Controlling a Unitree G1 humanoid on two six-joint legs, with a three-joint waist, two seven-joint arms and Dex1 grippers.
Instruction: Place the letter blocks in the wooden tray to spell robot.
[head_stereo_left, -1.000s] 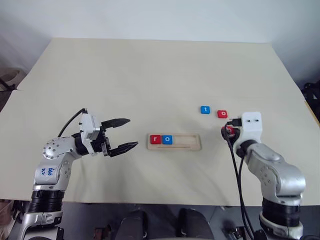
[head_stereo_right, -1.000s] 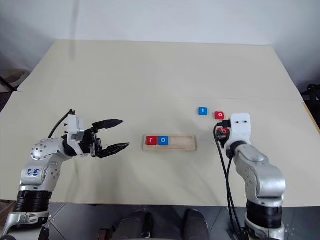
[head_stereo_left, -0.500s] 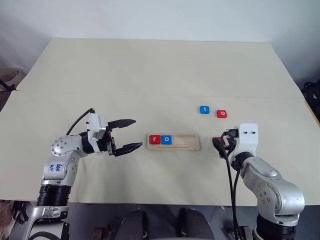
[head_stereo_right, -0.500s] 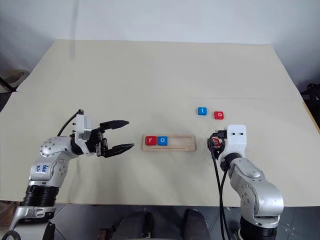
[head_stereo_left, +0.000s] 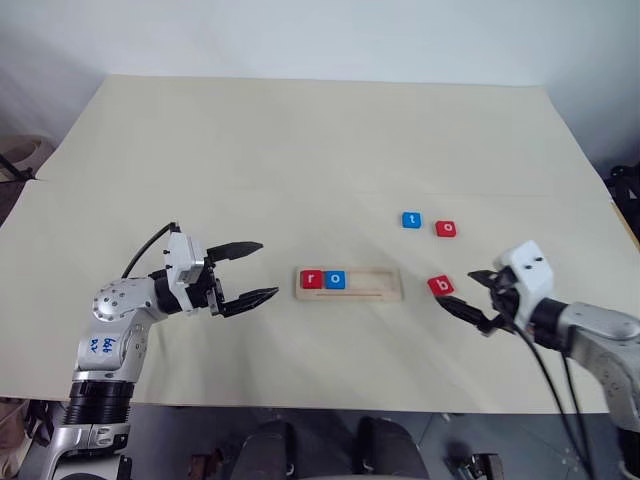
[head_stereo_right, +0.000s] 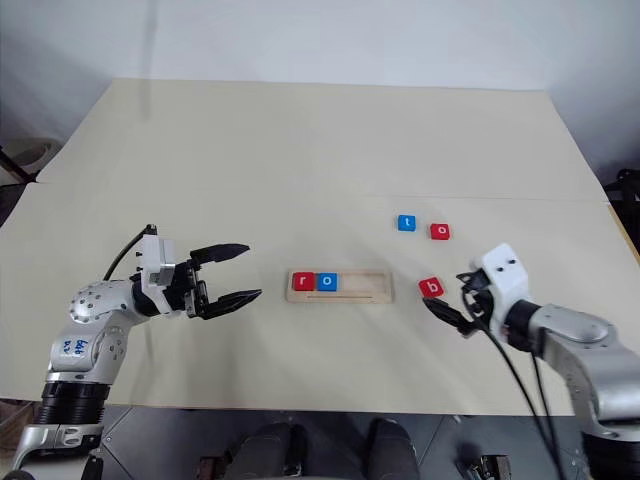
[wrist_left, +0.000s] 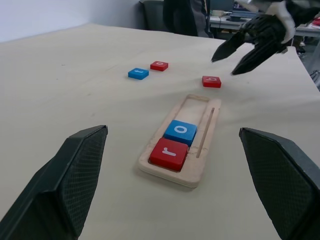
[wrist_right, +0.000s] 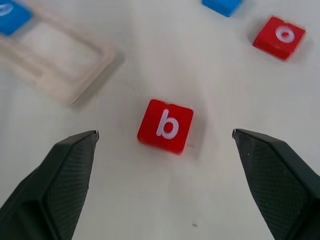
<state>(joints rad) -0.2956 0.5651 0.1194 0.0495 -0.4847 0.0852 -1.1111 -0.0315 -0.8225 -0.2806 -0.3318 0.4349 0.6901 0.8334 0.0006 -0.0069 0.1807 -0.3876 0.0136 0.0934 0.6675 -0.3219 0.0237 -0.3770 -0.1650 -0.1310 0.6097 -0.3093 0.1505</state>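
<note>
The wooden tray (head_stereo_left: 386, 295) lies at the table's middle, with a red r block (head_stereo_left: 311, 279) and a blue o block (head_stereo_left: 335, 280) side by side at its left end. A red b block (head_stereo_left: 440, 286) rests flat on the table just right of the tray. Farther back sit a blue t block (head_stereo_left: 411, 220) and a red o block (head_stereo_left: 446, 228). My right gripper (head_stereo_left: 458, 290) is open just right of the b block, its fingers either side and not touching it. My left gripper (head_stereo_left: 268, 268) hovers open and holds nothing, left of the tray.
The pale beige table (head_stereo_left: 300, 150) stretches wide behind the blocks, and its front edge (head_stereo_left: 300, 405) runs close under both arms. A black cable (head_stereo_left: 545, 375) hangs from my right wrist.
My right gripper opened and let go of the red b block, which now lies on the table right of the tray. The right arm swung out to the right and turned.
</note>
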